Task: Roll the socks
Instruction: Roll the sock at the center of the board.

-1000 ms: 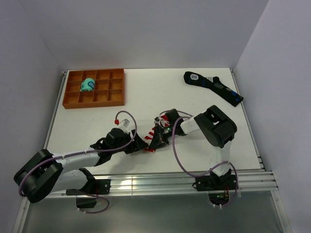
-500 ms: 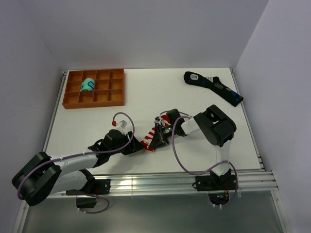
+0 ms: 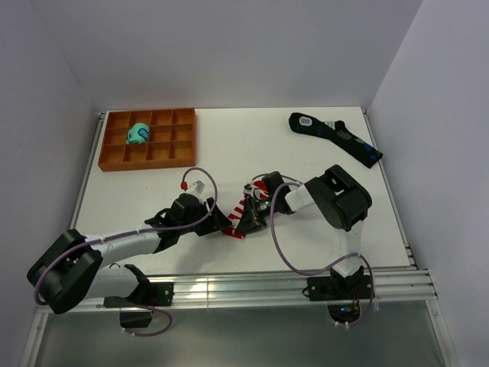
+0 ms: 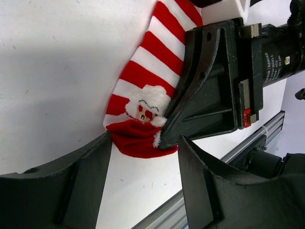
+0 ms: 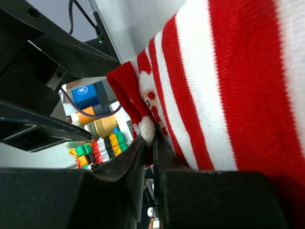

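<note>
right fingers (image 5: 121, 174) clamped on socks (image 4: 143, 71) at the red cuff, near surface (image 3: 229, 153) front edge; left fingers (image 4: 81, 191) apart, straddling cuff.

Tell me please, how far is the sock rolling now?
Done: a teal bundle sits in the orange tray. In hand: the striped socks lie flat, unrolled; the right claw pinches their red end, the open left claw straddles it. Left: rolling them; the black sock lies apart, unrolled.

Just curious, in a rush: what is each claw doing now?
Left gripper: open around the red end of the striped sock.
Right gripper: shut on that sock.
</note>
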Motion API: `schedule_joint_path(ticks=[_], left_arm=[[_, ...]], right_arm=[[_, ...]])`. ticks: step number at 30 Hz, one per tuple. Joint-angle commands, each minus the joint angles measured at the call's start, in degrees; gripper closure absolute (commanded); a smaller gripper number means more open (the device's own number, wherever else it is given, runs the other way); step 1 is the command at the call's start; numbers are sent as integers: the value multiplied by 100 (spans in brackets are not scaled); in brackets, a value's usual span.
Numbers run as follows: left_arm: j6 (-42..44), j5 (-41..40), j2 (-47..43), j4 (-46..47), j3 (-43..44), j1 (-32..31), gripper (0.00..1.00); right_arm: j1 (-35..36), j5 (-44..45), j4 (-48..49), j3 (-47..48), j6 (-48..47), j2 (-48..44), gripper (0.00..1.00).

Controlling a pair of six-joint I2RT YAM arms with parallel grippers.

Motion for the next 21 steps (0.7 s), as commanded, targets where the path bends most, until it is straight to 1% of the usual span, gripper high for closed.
schedule_joint_path(ticks=[1, 3, 4, 5, 7, 9, 11, 15, 19, 20, 21], left_arm=[[103, 99, 83, -122, 296, 12, 37], [86, -6, 13, -411, 367, 20, 33], [59, -189, -40, -517, 367, 20, 30], [33, -252, -136, -700, 384, 38, 30], [7, -262, -216, -694, 306, 99, 30], [76, -157, -155, -737, 262, 275, 33], [138, 97, -59, -615, 218, 459, 33], [314, 222, 161, -921, 455, 539, 36], [419, 257, -110, -852, 341, 539, 43], [472, 240, -285, -834, 254, 548, 49], [559, 178, -373, -808, 192, 539, 51]], right_arm=[[-70, 282, -567, 7, 175, 199, 86], [-70, 264, -549, -2, 158, 182, 86], [-70, 264, -531, -19, 158, 182, 86], [-70, 247, -514, -19, 166, 190, 86], [-70, 220, -479, -46, 175, 190, 86], [-79, 151, -400, -72, 184, 173, 87], [-79, 133, -373, -90, 193, 138, 87], [-88, 62, -277, -116, 210, 111, 87], [-105, 9, -74, -186, 509, 199, 87], [-97, 18, -31, -221, 570, 199, 87], [-105, 1, 91, -248, 640, 182, 87]])
